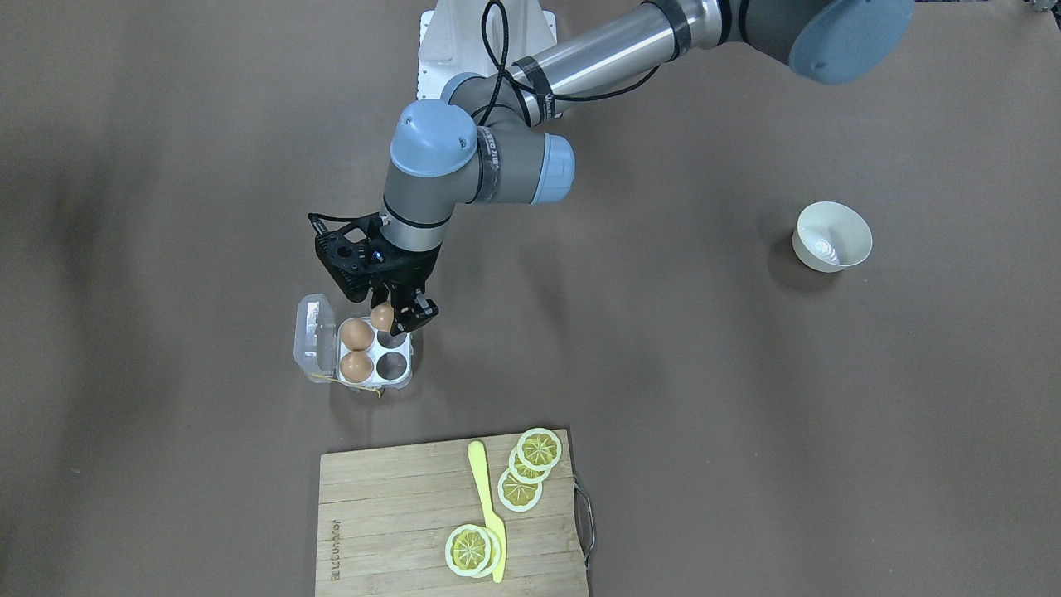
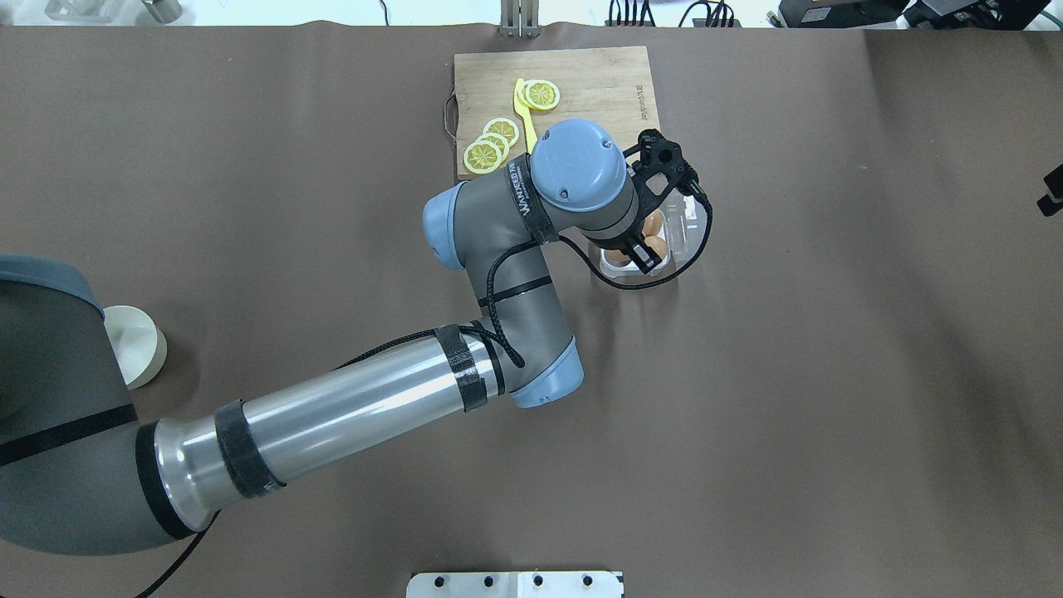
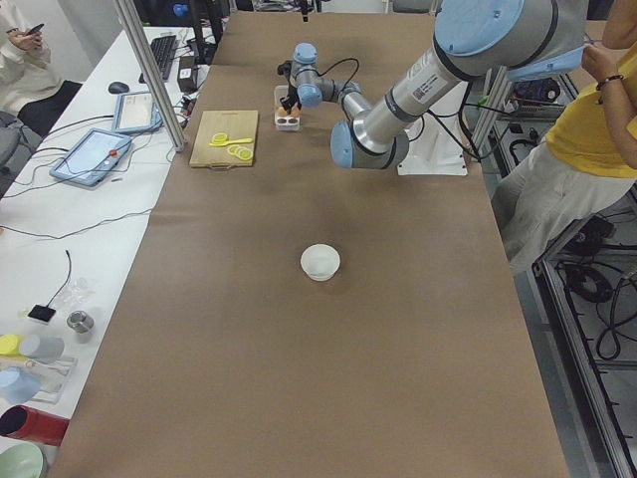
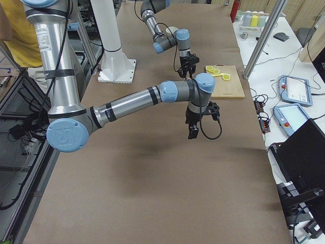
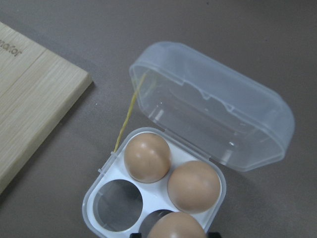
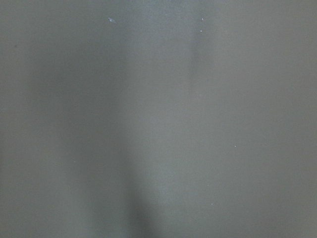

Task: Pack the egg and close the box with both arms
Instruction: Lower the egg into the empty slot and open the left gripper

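Note:
The box stands open on the brown table, its clear lid tipped back to one side. Two orange-brown eggs fill the cells next to the lid, and the other two cells are empty. My left gripper hangs just over the box, shut on a third egg, which sits above an empty cell. In the left wrist view that egg shows at the bottom edge. My right gripper hangs over bare table far from the box; I cannot tell if it is open or shut.
A wooden cutting board with lemon slices and a yellow knife lies beside the box. A white bowl stands far off on the left arm's side. A person stands by the robot's base.

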